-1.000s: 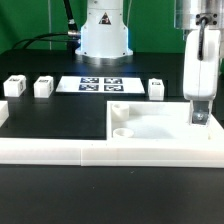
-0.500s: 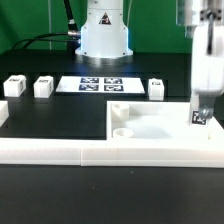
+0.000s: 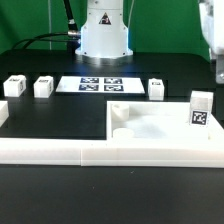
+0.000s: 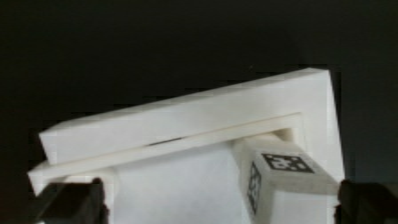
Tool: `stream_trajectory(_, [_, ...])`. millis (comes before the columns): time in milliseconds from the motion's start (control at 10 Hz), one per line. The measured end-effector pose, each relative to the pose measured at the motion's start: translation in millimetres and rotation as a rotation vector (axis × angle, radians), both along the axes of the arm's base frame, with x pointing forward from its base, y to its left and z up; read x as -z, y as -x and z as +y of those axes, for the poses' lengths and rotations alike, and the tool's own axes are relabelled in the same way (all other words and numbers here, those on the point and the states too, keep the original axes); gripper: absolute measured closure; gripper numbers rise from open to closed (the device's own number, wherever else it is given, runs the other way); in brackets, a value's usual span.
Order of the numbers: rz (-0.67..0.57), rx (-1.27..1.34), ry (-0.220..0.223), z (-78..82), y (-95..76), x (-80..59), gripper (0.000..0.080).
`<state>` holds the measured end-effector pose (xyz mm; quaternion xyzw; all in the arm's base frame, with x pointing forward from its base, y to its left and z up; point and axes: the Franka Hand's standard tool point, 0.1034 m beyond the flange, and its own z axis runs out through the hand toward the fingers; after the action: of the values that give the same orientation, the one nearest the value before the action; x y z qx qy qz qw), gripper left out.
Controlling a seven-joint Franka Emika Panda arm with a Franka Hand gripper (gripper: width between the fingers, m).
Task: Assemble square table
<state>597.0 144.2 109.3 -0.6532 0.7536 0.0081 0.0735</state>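
the smooth white plastic tabletop [image 3: 160, 128], square with a raised rim and round holes, lies on the black table [image 3: 100, 190]. a blocky tagged leg [image 3: 201, 110] stands upright at its corner; the end effector [image 3: 215, 55] hangs above, released.

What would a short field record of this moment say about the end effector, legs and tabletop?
end effector: open, holding nothing, clear of the standing leg
tabletop: flat, behind border rail
standing leg: upright on tabletop, at its corner on the exterior view's right
loose legs: three, off the tabletop
marker board: between loose legs
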Motion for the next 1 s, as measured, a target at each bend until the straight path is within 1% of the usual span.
stream_trajectory(200, [-0.02,-0.185,0.019,0.8,0.4,0.0,0.0151])
stream_trajectory(300, [-0.035,-0.346,0.035,0.6,5.4,-1.1,0.0151])
stream_trajectory(400, [-0.042,-0.51,0.05,-4.3,16.7,0.0,0.0151])
stream_trajectory(500, [-0.033,-0.655,0.072,-10.1,27.7,6.7,0.0151])
stream_trajectory(600, [-0.022,-0.748,0.103,-8.0,32.6,9.9,0.0151])
stream_trajectory(800, [-0.034,-0.885,0.116,-9.1,32.1,10.0,0.0151])
stream_trajectory(900, [-0.044,-0.998,0.126,-10.0,31.9,10.1,0.0151])
stream_trajectory(1000, [-0.046,-1.022,0.127,-10.1,32.0,10.2,0.0151])
